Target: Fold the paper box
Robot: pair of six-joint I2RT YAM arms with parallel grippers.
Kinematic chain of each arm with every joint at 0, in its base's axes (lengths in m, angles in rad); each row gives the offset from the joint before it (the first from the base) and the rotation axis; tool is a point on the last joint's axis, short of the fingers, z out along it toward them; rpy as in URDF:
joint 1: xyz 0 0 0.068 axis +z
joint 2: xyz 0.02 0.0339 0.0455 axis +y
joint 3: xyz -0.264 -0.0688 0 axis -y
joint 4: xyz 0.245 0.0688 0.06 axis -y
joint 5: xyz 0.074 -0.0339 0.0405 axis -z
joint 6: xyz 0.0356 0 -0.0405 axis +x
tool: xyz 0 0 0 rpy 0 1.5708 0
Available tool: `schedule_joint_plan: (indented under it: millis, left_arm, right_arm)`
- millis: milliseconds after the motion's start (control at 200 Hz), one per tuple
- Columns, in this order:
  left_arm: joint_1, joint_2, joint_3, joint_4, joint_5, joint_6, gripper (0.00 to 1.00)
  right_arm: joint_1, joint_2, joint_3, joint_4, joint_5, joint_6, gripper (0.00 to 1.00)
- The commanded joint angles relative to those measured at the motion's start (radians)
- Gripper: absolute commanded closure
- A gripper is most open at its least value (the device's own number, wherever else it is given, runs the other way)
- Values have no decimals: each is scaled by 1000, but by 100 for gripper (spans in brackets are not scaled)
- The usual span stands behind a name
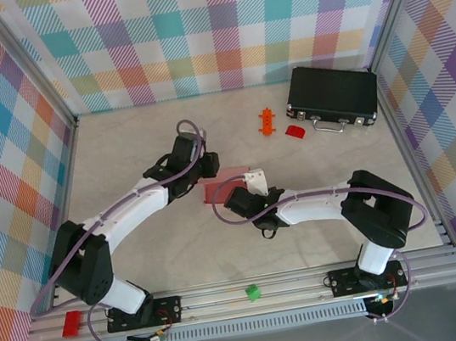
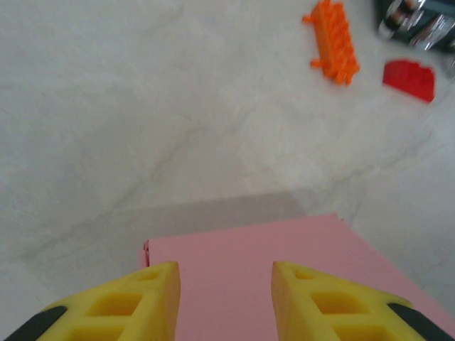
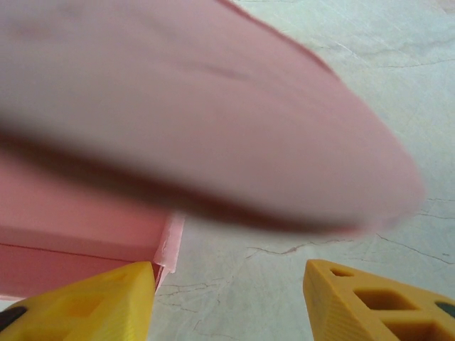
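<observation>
1. Paper box (image 1: pixel 228 182), salmon-pink card, lies mid-table between the two grippers, well apart from the black case (image 1: pixel 330 97).
2. Left gripper (image 1: pixel 207 170) is at the box's far-left side, its jaws spread over a flat pink panel; I cannot tell whether they touch it.
3. Right gripper (image 3: pixel 231 273) has its jaws spread too, one yellow finger (image 3: pixel 99 302) just beside the box's edge, with a blurred pink flap above.
4. An orange toy piece (image 1: pixel 267 121) and a small red block (image 1: pixel 294 131) lie near the case.

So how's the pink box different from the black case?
The paper box is plain pink card; the black case is dark with metal latches. The paper box is smaller than the black case. It lies mid-table; the case sits far right. Both look rectangular.
</observation>
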Motion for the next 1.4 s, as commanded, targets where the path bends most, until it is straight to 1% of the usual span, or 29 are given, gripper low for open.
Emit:
schedule_joint_plan:
  millis: [0, 290, 505, 885, 1095, 1120, 1200, 1395]
  left_arm:
    - [10, 30, 44, -108, 46, 39, 62]
    - [10, 54, 18, -91, 89, 30, 64]
    - [10, 65, -7, -75, 87, 20, 64]
    - [8, 81, -38, -50, 92, -3, 66]
    - [7, 84, -56, -50, 89, -13, 66]
    - [7, 84, -57, -15, 86, -13, 66]
    - [7, 89, -57, -13, 87, -13, 66]
    - [2, 95, -71, -3, 89, -20, 66]
  right_arm:
    - [7, -38, -7, -49, 22, 17, 42]
    - [8, -64, -4, -77, 22, 13, 41]
    - [9, -70, 7, -112, 10, 12, 40]
    - [16, -179, -65, -137, -53, 20, 37]
    - [22, -263, -111, -222, -58, 58, 36]
    - [22, -272, -114, -235, -56, 67, 36]
    - [23, -298, -126, -272, -51, 90, 36]
    - [18, -353, -129, -396, 9, 183, 36]
